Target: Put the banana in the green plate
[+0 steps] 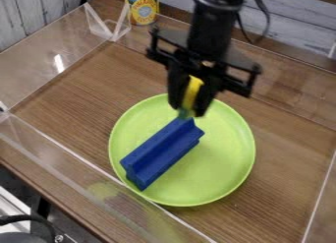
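My gripper hangs pointing down over the far part of the green plate, shut on the banana. The small yellow banana stands upright between the black fingers, its lower tip just above the blue block. The round lime-green plate lies on the wooden table, in the middle of the view.
A long blue angular block lies across the plate, right under the gripper. Clear plastic walls fence the wooden table on all sides. A yellow can stands at the back beyond the wall.
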`<state>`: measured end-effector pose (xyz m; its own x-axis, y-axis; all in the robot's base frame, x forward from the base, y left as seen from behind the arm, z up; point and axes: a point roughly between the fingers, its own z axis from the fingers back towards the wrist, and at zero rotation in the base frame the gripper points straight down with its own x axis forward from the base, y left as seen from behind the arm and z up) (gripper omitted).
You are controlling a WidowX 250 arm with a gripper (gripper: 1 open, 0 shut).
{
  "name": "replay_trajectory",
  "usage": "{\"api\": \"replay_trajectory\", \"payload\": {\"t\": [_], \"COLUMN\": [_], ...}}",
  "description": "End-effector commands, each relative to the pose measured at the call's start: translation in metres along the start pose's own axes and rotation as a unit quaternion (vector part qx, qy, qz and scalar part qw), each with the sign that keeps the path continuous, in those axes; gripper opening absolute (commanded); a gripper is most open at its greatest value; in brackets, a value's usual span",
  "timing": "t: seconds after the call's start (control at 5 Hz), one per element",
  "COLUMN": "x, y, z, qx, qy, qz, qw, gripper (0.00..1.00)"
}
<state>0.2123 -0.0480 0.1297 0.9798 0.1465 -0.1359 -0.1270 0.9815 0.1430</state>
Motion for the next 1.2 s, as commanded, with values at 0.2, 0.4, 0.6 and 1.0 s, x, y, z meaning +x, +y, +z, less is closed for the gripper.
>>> {"api": "replay_trajectory", "payload": {"t": [0.2, 0.4, 0.6, 1.0], "x": [-0.008, -0.009, -0.009, -0.006], "y": [-0.022, -0.023, -0.025, -0.027], "z": [-0.007, -0.009, -0.011, -0.011], "qx": [-0.016, -0.021, -0.028, -0.045], "qy": [-0.039, -0.039, -0.041, -0.045], "qz": [0.013, 0.004, -0.004, -0.010], "qw": [0.9990, 0.9990, 0.9988, 0.9979], "gripper": [0.00, 1.00, 1.00, 1.00]}}
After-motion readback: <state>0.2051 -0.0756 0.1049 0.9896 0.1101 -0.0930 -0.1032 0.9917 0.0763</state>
